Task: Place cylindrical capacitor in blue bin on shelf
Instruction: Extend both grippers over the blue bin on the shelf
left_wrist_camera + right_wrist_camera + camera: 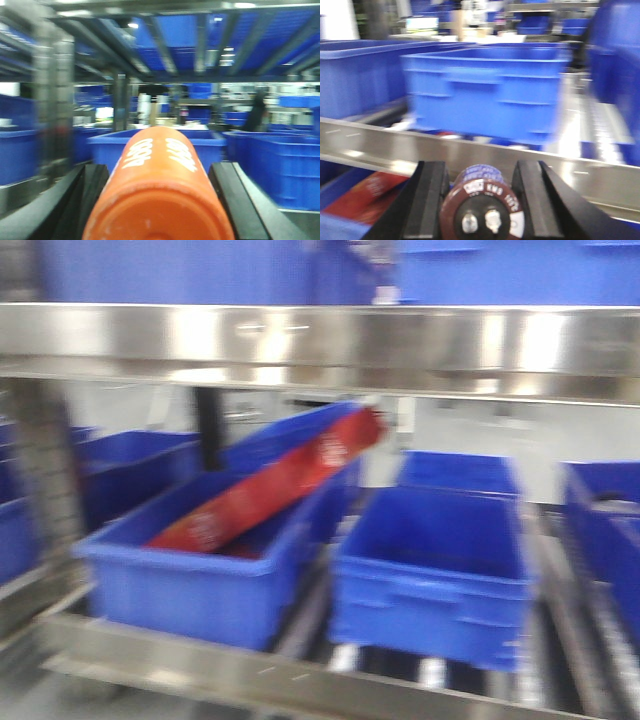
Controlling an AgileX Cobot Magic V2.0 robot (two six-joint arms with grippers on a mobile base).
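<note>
Steel shelf [180, 665], blue bins [430, 570], views blurred. Left gripper [157, 175] clamps orange cylinder, facing bins; right gripper [480, 185] clamps capacitor. We fear clipping rail [320, 340], or drop between bins at front edge.

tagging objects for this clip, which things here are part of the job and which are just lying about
Job: cylindrical capacitor, held in the right gripper; shelf; blue bins on it.
Lying about: red bag in one bin; orange cylinder with white lettering, held in the left gripper.
</note>
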